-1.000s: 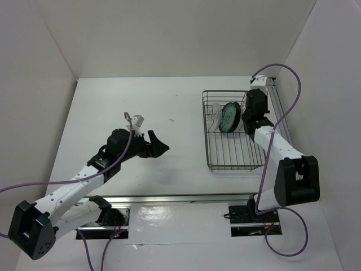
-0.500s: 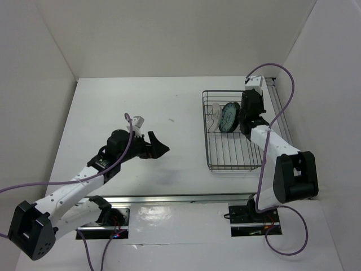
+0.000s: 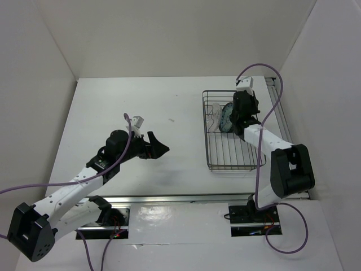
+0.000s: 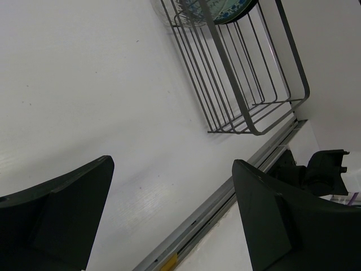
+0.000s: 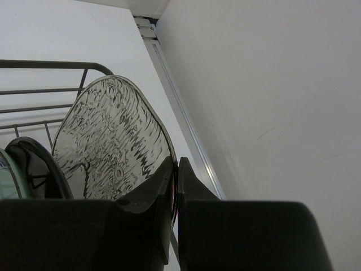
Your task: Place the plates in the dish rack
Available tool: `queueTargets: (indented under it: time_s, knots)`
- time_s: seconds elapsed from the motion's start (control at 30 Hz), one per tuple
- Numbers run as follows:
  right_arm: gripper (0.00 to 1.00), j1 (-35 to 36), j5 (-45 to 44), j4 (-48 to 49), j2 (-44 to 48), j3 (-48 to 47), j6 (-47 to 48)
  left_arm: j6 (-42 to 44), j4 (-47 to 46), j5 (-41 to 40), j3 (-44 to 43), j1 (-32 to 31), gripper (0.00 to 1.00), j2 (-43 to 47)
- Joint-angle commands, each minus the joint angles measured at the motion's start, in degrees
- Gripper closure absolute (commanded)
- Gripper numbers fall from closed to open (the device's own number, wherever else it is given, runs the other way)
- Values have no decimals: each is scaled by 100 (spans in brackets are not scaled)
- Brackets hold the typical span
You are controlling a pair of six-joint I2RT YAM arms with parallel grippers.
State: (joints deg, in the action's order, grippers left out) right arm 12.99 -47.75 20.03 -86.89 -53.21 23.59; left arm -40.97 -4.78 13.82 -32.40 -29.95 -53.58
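Right wrist view: right jaws closed on clear plate point(image 5: 113, 135) rim, upright beside black plate point(image 5: 34, 164).
Dish rack point(image 3: 234, 153): counter's point(image 3: 141, 101) 3 o'clock, blue-patterned plate point(image 3: 227, 118) inside.
Left jaws: wide open, empty, near counter centre.

The clear rippled glass plate point(image 5: 113, 141) at the right claw point(image 5: 175, 169) tips looks shiny and wavy-textured. Just left of the claw sits a glossy black round plate point(image 5: 34, 164), I think. The dark wire dish rack point(image 5: 51, 65) is smooth metal, and the claw's fingers point(image 5: 141, 197) are matt black plastic.
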Motion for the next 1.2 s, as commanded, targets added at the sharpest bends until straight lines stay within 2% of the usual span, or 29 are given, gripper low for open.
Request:
queueTargets:
  time_s: [0.0,0.13,0.27,0.53,0.6,0.67,0.7,0.73,0.8,0.83,1.17]
  knots:
    - [96,1,-393,247,-21,-5,181,-69,-331,94,50,-28,0,94]
    - [92,1,-393,194,-21,-58,233,-69,-331,94,50,-28,0,94]
    - [50,54,-446,141,-73,-58,233,-69,-384,94,50,-28,0,94]
    - [41,54,-446,-61,-188,-225,58,-69,-384,94,50,-28,0,94]
    - [31,54,-446,-122,-188,-225,58,-69,-384,94,50,-28,0,41]
    - [30,54,-446,-227,-188,-286,-22,-69,-384,94,50,-28,0,41]
    - [16,54,-446,-228,-136,-286,-22,-69,-384,94,50,-28,0,41]
    - [10,54,-342,-358,-83,-339,-152,-69,-384,94,50,-28,0,41]
    - [6,54,-201,-604,-30,-392,-293,-69,-384,94,50,-28,0,41]
    - [0,54,-113,-745,23,-514,-468,-69,-384,94,50,-28,0,41]
    - [0,63,344,-1827,726,-1181,-1128,-69,-331,94,-3,-28,0,41]
